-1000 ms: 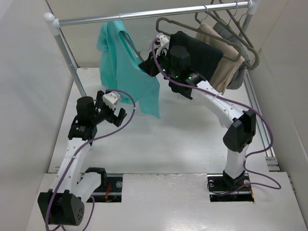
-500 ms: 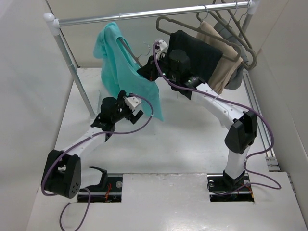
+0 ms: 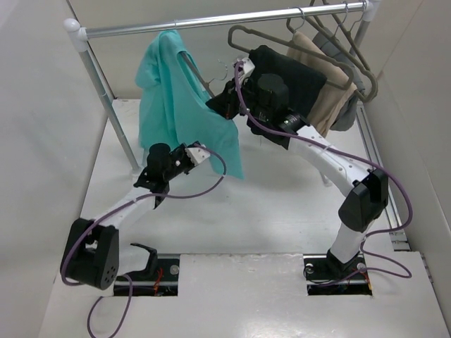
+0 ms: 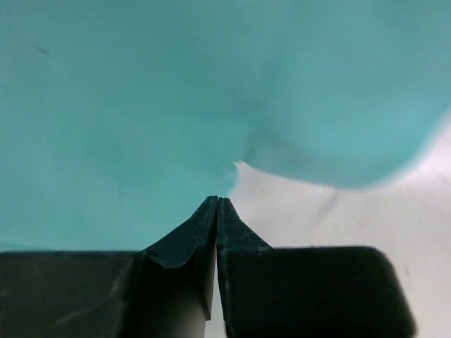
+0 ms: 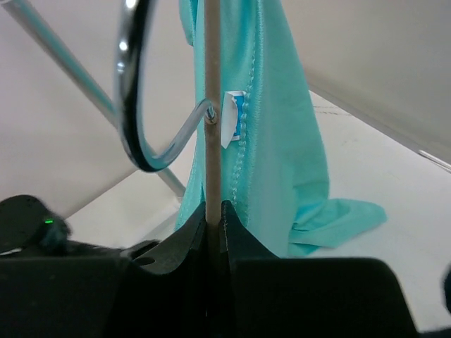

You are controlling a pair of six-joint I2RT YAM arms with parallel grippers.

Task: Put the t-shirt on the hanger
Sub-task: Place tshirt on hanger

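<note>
The teal t-shirt (image 3: 180, 105) hangs draped over the grey-taupe hanger (image 3: 196, 74) just below the rail. My right gripper (image 3: 220, 100) is shut on the hanger's thin bar (image 5: 211, 141), beside its silver hook (image 5: 134, 91). The shirt's white neck label (image 5: 232, 118) shows right behind that bar. My left gripper (image 3: 203, 155) sits low at the shirt's bottom hem. Its jaws are shut tip to tip, with nothing seen between them. In the left wrist view the teal cloth (image 4: 141, 105) fills the space just beyond the left gripper (image 4: 217, 200), and its hem edge ends slightly past the tips.
A silver rail (image 3: 211, 21) on a slanted post (image 3: 106, 98) spans the back. Further hangers on the right carry a black garment (image 3: 292, 77), a tan one (image 3: 325, 88) and a grey one (image 3: 349, 109). The black garment's hanger (image 3: 243, 34) shows above it. White walls close in on both sides.
My left arm swung from the left side across to the shirt's lower hem and its jaws went from wide open to shut. The right arm and hanger shifted slightly.
</note>
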